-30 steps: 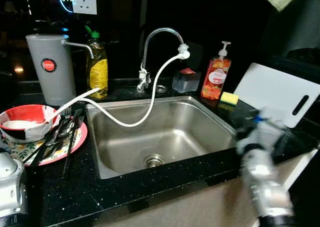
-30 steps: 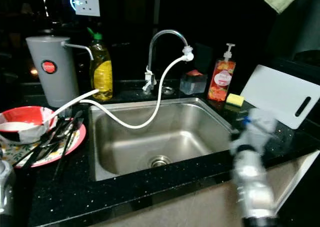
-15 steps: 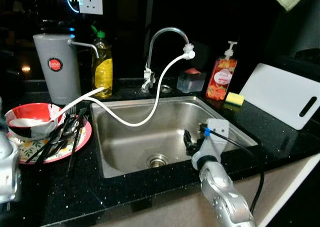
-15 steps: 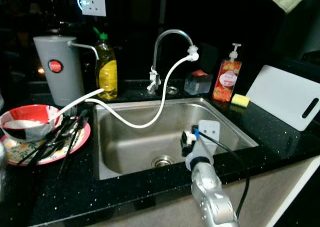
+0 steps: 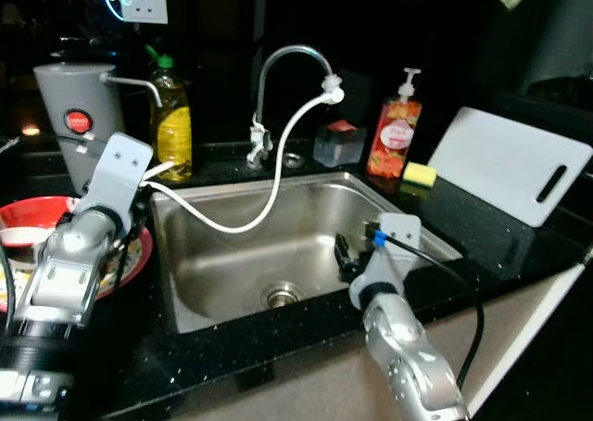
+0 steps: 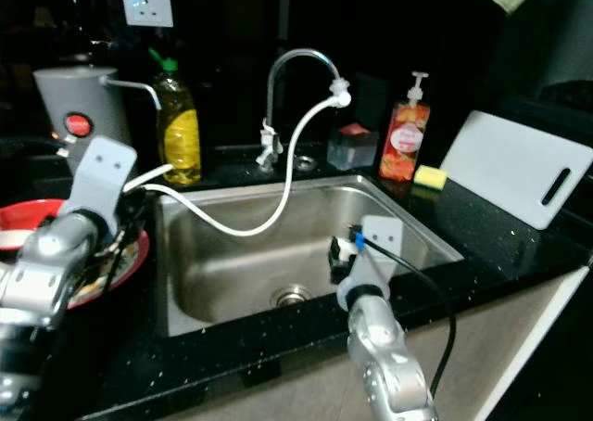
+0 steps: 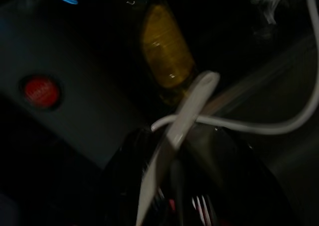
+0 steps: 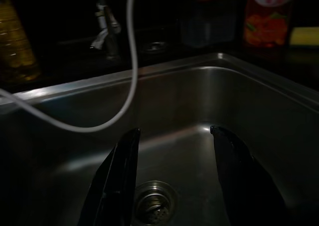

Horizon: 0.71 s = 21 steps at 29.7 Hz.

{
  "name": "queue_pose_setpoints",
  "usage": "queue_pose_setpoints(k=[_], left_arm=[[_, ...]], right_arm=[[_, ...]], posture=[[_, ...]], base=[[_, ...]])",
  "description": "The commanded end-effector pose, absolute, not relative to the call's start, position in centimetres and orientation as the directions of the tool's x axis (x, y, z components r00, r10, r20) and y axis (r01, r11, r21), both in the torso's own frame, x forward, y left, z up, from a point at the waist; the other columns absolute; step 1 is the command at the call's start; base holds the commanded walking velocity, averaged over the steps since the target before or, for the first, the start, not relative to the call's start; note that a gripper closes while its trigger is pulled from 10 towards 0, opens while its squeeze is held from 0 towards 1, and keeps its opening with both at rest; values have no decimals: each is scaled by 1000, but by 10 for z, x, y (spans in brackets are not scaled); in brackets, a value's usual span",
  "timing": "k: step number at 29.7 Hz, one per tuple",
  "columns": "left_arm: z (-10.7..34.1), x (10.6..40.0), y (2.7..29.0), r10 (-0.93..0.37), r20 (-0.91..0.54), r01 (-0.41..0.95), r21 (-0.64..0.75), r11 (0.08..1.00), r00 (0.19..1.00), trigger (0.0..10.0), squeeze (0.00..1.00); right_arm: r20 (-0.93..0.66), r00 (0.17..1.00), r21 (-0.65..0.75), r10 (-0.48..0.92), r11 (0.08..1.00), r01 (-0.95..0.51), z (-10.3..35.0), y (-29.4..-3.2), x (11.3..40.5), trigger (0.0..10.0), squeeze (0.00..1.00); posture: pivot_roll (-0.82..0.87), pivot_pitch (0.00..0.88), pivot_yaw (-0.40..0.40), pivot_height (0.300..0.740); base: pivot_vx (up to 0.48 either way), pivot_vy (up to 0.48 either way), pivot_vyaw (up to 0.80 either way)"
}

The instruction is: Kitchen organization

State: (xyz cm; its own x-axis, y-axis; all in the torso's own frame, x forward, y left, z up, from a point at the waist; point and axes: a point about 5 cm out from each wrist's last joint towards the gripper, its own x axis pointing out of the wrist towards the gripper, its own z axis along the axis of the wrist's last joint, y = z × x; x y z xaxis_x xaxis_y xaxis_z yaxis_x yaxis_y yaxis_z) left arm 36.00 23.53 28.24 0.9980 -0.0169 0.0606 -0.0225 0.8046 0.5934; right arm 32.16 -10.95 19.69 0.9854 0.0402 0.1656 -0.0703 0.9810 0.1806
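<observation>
My right gripper [image 8: 172,181] hangs open and empty over the steel sink [image 5: 408,219], above the drain [image 8: 153,202]. My left arm [image 5: 88,236] is raised at the sink's left, over the red plate [image 5: 137,252] that holds a red bowl [image 5: 20,219] and dark cutlery. In the blurred left wrist view, my left gripper [image 7: 182,178] has its dark fingers apart around a white handle [image 7: 172,136], with fork tines [image 7: 199,203] below. A white hose [image 5: 278,175] runs from the faucet [image 5: 287,55] across the sink towards the plate.
At the back stand a grey canister [image 5: 79,115], a yellow dish soap bottle [image 5: 170,124], a small clear box [image 5: 334,145] and a red pump bottle [image 5: 389,138]. A yellow sponge [image 5: 419,173] and a white cutting board [image 5: 505,166] lie to the right on the black counter.
My right arm swung from the counter's right side to over the sink. My left arm rose from the lower left to above the plate. The camera shifted a little.
</observation>
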Motion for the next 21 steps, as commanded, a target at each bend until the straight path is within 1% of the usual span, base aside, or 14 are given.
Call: queue_pose_setpoints(k=[1, 2, 3, 4, 9, 10, 11, 13, 15, 19, 20, 21], left_arm=[[279, 362, 241, 2, 11, -9, 675, 738, 1000, 10000, 0], [275, 364, 244, 18, -14, -3, 714, 700, 1000, 10000, 0], [275, 364, 244, 18, -14, -3, 714, 700, 1000, 10000, 0], [271, 368, 250, 65, -29, -22, 744, 668, 997, 10000, 0], [265, 374, 258, 122, -48, -46, 743, 668, 991, 10000, 0], [264, 376, 261, 149, -38, -66, 769, 636, 988, 10000, 0], [264, 376, 261, 149, -38, -66, 769, 636, 988, 10000, 0], [262, 380, 266, 189, -9, -103, 814, 572, 982, 10000, 0], [261, 382, 267, 196, 15, -121, 830, 544, 980, 10000, 0], [263, 385, 266, 192, 45, -146, 819, 555, 980, 10000, 0], [263, 386, 265, 194, 51, -156, 804, 574, 980, 9451, 0], [262, 387, 265, 195, 52, -160, 789, 593, 979, 9490, 0]], right_arm=[[172, 985, 172, 32, 983, -62, 200, -111, 321, 10000, 0], [171, 985, 173, 31, 983, -61, 200, -111, 320, 10000, 0], [171, 985, 173, 31, 983, -61, 200, -111, 320, 10000, 0], [170, 985, 174, 30, 983, -60, 200, -111, 320, 10000, 0], [172, 985, 176, 26, 983, -57, 200, -112, 320, 10000, 0], [173, 985, 176, 25, 983, -56, 201, -112, 320, 10000, 0], [173, 985, 176, 25, 983, -56, 201, -112, 320, 10000, 0], [175, 984, 175, 24, 983, -55, 201, -112, 320, 10000, 0], [176, 984, 174, 23, 983, -55, 201, -112, 321, 10000, 0], [178, 984, 174, 24, 983, -56, 201, -112, 321, 10000, 0], [179, 984, 174, 25, 983, -57, 201, -112, 321, 10000, 0], [179, 984, 174, 26, 983, -57, 201, -112, 321, 10000, 0]], posture=[[-63, 0, -48, 740], [-65, 0, -47, 740], [-65, 0, -47, 740], [-68, 0, -45, 740], [-72, 0, -46, 740], [-73, 0, -46, 740], [-73, 0, -46, 740], [-73, 0, -47, 740], [-75, 0, -46, 740], [-75, 0, -46, 740], [-75, 0, -46, 740], [-77, 0, -46, 740]], base=[[0, 0, 0], [0, 0, 0], [0, 0, 0], [0, 0, 0], [0, 0, 0], [0, 0, 0], [0, 0, 0], [0, 0, 0], [0, 0, 0], [0, 0, 0], [0, 0, 0], [0, 0, 0]])
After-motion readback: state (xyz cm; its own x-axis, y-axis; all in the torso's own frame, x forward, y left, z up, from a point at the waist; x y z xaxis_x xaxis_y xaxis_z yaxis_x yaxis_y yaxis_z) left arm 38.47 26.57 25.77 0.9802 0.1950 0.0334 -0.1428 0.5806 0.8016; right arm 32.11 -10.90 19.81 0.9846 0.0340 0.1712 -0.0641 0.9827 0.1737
